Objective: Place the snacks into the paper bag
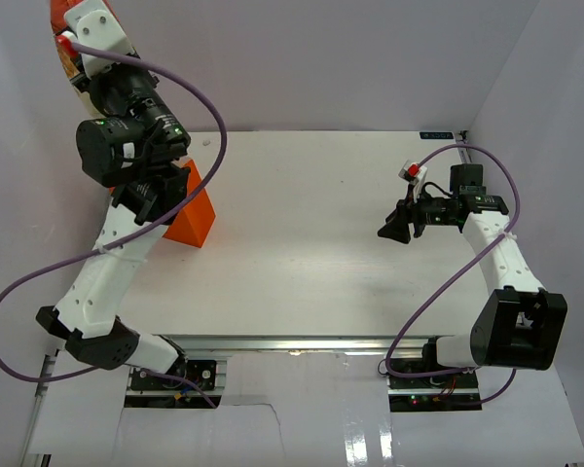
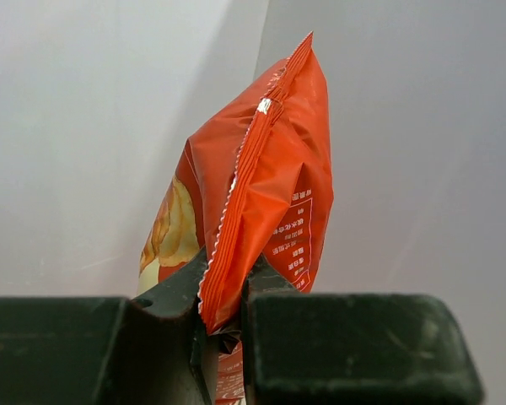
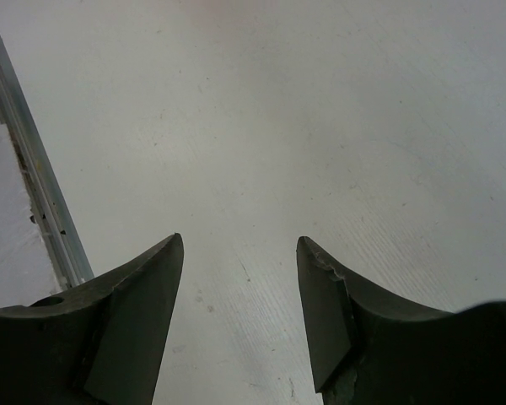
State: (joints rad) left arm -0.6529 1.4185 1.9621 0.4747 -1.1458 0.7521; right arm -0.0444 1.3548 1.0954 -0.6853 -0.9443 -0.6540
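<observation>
Pinching the packet (image 2: 274, 194) by its crimped seam, the left gripper (image 2: 223, 308) had its jaws closed almost to touching on it. Only the left wrist view showed this grip, with the packet standing upright against a pale wall. The top view hid those jaws behind the raised arm and showed just an orange sliver of packet at the upper left corner, apart from the bag (image 1: 195, 224). The bag sat on the table (image 1: 311, 253) at left, partly covered by the arm. The right gripper (image 3: 239, 249) had jaws wide apart, holding nothing, over the table at right, well apart from the bag.
</observation>
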